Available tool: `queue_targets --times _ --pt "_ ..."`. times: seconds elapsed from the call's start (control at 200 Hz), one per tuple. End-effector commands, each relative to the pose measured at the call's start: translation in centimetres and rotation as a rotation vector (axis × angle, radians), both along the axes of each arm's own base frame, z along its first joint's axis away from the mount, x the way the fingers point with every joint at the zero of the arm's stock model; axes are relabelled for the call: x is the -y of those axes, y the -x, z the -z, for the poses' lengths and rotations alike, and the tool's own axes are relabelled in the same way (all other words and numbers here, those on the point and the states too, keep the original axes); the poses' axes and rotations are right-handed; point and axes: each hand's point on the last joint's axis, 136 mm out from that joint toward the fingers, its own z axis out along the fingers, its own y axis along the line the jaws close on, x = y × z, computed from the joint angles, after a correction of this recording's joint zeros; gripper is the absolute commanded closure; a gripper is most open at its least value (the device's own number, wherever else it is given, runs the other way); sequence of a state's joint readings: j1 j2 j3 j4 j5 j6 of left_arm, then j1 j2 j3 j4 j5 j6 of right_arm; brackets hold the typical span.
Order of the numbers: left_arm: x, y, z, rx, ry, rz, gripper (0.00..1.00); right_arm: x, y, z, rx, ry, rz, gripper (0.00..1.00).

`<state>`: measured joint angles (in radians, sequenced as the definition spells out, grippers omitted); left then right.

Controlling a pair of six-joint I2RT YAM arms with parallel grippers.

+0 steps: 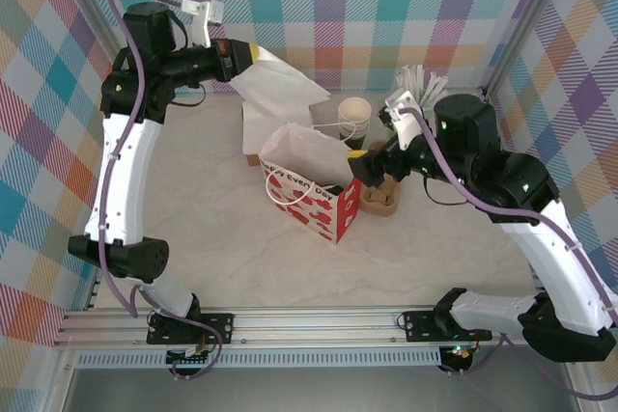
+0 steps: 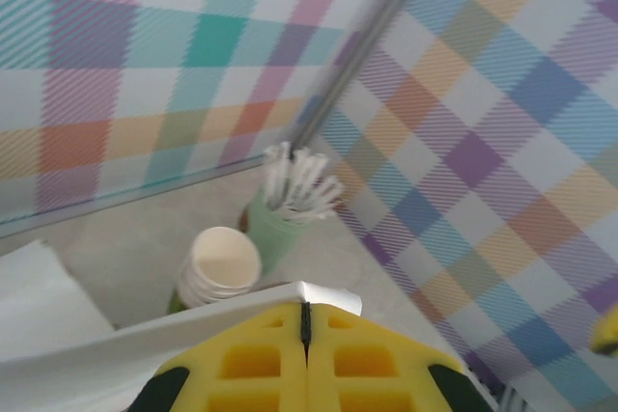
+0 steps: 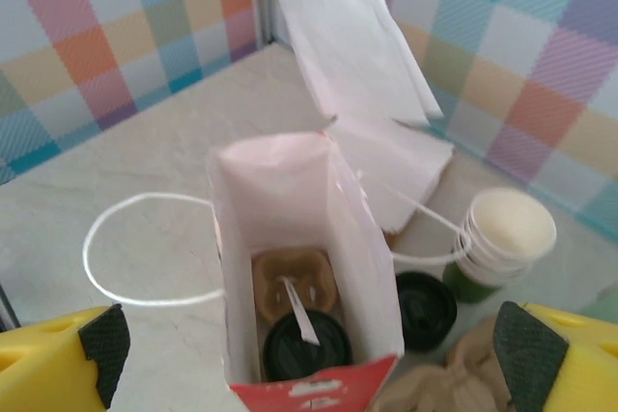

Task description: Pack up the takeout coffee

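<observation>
- Upper left of the top view: the left gripper point(image 1: 242, 52) is clamped on a white paper sheet point(image 1: 280, 89), which is lifted behind the bag. In the left wrist view the yellow fingers point(image 2: 251, 364) are pressed together, with the sheet's edge caught between them.
- Centre of the top view: a red-and-white paper bag point(image 1: 307, 190) is stood upright with its mouth open.
- Lower centre of the right wrist view: the takeout coffee point(image 3: 307, 344) is seen as a black lid deep in the bag, just beside a brown cardboard insert point(image 3: 294, 277).
- Over the bag mouth: the right gripper point(image 3: 311, 352) is spread wide and nothing is held.
- Right of the bag, just outside it: a second black lid point(image 3: 425, 311) is noted. Whether it is a cup or a bare lid cannot be told.
- Further right: a stack of lidless cups point(image 3: 504, 233).
- Progress, as judged: the coffee is already placed in the bag. The sheet may be meant to be tucked in; this is unconfirmed.
</observation>
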<state>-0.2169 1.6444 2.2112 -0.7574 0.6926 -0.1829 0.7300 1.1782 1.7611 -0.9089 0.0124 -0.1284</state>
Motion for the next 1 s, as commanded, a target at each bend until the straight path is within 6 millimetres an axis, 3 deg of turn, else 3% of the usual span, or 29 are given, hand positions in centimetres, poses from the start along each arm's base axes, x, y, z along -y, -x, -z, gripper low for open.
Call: queue_targets --times 0.0,0.17,0.31,0.39,0.56,0.725,0.795,0.905,0.995 --pt "1.9 4.6 -2.9 0.048 0.037 0.098 1.00 -2.5 -0.2 -2.1 0.116 0.025 -0.152 0.00" --pt "3.2 8.2 -3.6 0.053 0.074 0.159 1.00 -4.7 -2.5 -3.6 0.186 0.069 -0.188 0.00" --pt "3.5 9.8 -3.6 0.046 0.088 0.184 1.00 -6.1 -4.4 -4.0 0.178 0.085 -0.180 0.00" --pt "3.6 10.3 -3.6 0.045 0.096 0.196 1.00 -7.1 -4.9 -3.9 0.155 0.070 -0.200 0.05" --pt "3.7 10.6 -3.4 0.041 0.096 0.201 1.00 -9.4 -3.9 -2.7 0.024 0.010 -0.300 0.33" --pt "3.6 10.5 -3.2 0.034 0.091 0.190 1.00 -9.6 -3.4 -2.6 -0.015 -0.015 -0.312 0.81" --pt "3.5 10.7 -3.3 0.039 0.090 0.187 1.00 -8.9 -3.4 -3.0 -0.002 -0.010 -0.284 0.96" --pt "3.1 11.2 -3.5 0.051 0.082 0.172 0.69 -6.9 -3.6 -3.3 0.019 0.036 -0.199 1.00" --pt "2.2 11.8 -3.1 0.061 0.058 0.134 0.52 -5.5 -3.4 -2.6 0.021 0.093 -0.159 1.00"
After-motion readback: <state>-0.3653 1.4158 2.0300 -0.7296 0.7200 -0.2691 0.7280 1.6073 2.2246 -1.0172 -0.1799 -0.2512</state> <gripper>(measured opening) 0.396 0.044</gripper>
